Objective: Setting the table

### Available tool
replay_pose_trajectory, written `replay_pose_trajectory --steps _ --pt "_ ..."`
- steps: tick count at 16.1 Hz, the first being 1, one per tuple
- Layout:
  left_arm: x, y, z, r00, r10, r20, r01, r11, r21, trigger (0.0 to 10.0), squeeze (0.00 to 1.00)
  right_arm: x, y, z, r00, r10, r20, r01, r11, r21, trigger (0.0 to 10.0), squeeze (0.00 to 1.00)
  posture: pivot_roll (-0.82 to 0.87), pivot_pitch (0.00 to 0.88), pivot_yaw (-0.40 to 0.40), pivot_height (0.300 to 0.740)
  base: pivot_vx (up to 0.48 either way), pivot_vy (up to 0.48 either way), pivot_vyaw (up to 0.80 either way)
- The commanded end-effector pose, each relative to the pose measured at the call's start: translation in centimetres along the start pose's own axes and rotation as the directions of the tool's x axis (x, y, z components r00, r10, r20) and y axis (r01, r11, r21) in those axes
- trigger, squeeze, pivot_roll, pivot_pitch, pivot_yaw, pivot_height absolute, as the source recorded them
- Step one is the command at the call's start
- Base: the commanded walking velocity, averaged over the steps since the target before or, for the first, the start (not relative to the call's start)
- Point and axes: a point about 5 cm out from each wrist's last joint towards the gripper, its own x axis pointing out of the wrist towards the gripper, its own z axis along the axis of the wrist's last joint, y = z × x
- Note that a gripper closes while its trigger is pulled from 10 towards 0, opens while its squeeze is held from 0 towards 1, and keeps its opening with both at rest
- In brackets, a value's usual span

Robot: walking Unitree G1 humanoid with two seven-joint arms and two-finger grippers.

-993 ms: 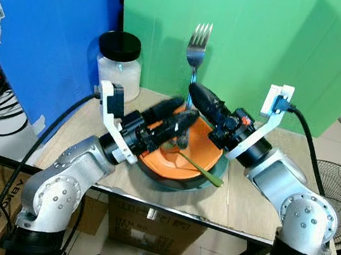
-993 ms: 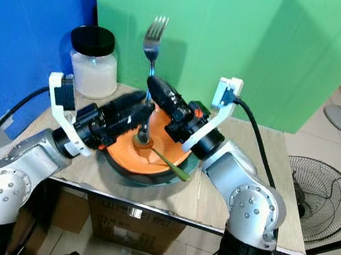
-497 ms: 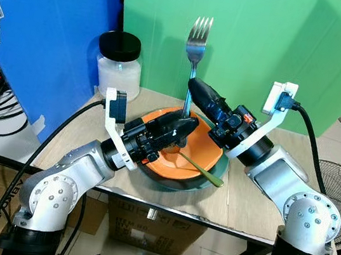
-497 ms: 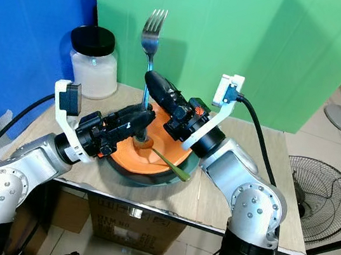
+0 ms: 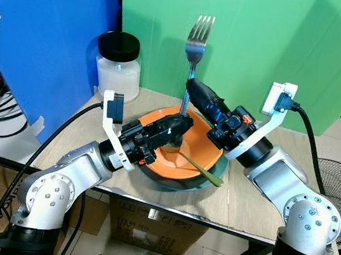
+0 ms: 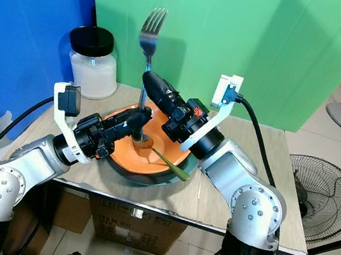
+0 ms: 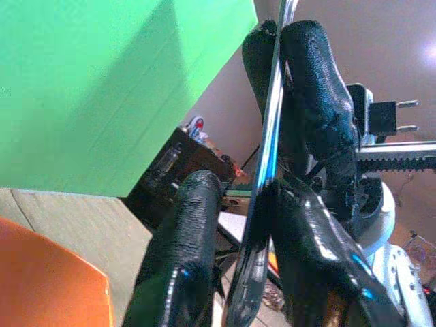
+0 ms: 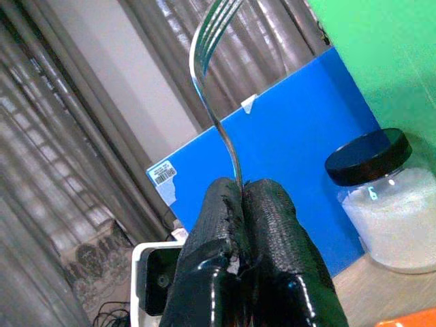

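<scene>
- A silver fork (image 5: 197, 42) stands upright, tines up, above an orange bowl (image 5: 209, 149) that sits on a dark plate (image 5: 222, 168) on the wooden counter (image 5: 255, 207).
- The right gripper (image 5: 192, 90) has its fingers pressed together on the fork's handle, partway up.
- The left gripper (image 5: 182, 124) reaches in lower down; in the left wrist view its fingers (image 7: 180, 259) sit narrowly either side of the handle, not clearly clamped.
- A spoon (image 5: 200, 166) lies in the bowl, handle over the rim.
- A black-lidded jar (image 5: 119, 62) stands near the back.
- The fork is not yet laid down; placing it beside the plate seems to remain.
</scene>
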Motion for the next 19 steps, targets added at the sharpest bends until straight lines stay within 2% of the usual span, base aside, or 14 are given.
replay_pose_trajectory --steps 1,6,7,8,9,10,15,19 --pt "0.1 -0.1 0.2 1.0 -0.009 -0.008 0.009 1.0 0.0 0.0 0.0 0.0 0.6 0.4 1.0 0.02 0.021 -0.02 1.0 -0.019 0.0 0.0 0.12 0.0 -0.017 0.74 0.0 0.0 0.0" --pt "0.1 -0.2 0.2 1.0 -0.014 -0.009 0.014 1.0 0.001 0.0 0.0 0.0 0.8 0.2 1.0 0.023 0.02 -0.023 1.0 -0.021 0.0 0.0 0.12 0.0 -0.016 0.74 0.0 0.0 0.0" --pt "0.1 -0.1 0.2 1.0 -0.007 -0.005 0.007 1.0 0.013 0.0 0.0 0.0 0.7 0.2 1.0 0.012 0.01 -0.011 0.999 -0.042 2.0 0.0 0.13 0.0 -0.02 0.74 0.0 0.0 0.0" --pt "0.1 -0.1 0.3 1.0 -0.005 -0.002 0.005 1.0 0.022 0.0 0.0 0.0 0.6 0.2 1.0 -0.001 0.004 0.001 0.998 -0.058 10.0 0.0 0.13 0.0 -0.02 0.74 0.0 0.0 0.0" --pt "0.1 -0.2 0.3 1.0 -0.006 0.005 0.006 1.0 0.02 0.0 0.0 0.1 0.4 0.2 1.0 -0.012 0.009 0.012 0.998 -0.059 10.0 0.03 0.13 0.0 -0.021 0.74 0.0 0.0 0.0" --pt "0.1 -0.2 0.3 1.0 -0.005 0.008 0.005 1.0 0.02 0.0 0.0 0.1 0.4 0.2 1.0 -0.016 0.013 0.017 0.998 -0.058 10.0 1.0 0.13 0.0 -0.022 0.74 0.0 0.0 0.0" --pt "0.0 -0.4 1.0 0.997 -0.035 0.076 0.035 0.999 -0.002 0.0 0.0 -0.4 -0.1 1.0 0.999 0.007 0.046 -0.005 1.0 -0.024 10.0 1.0 0.13 0.0 -0.027 0.74 0.0 0.0 0.0" --pt "0.1 -1.2 1.2 0.986 -0.141 0.085 0.147 0.986 -0.074 0.0 0.0 -0.9 -0.6 1.7 0.996 0.088 0.018 -0.089 0.996 0.014 10.0 1.0 0.13 0.0 -0.032 0.74 0.0 0.0 0.0"
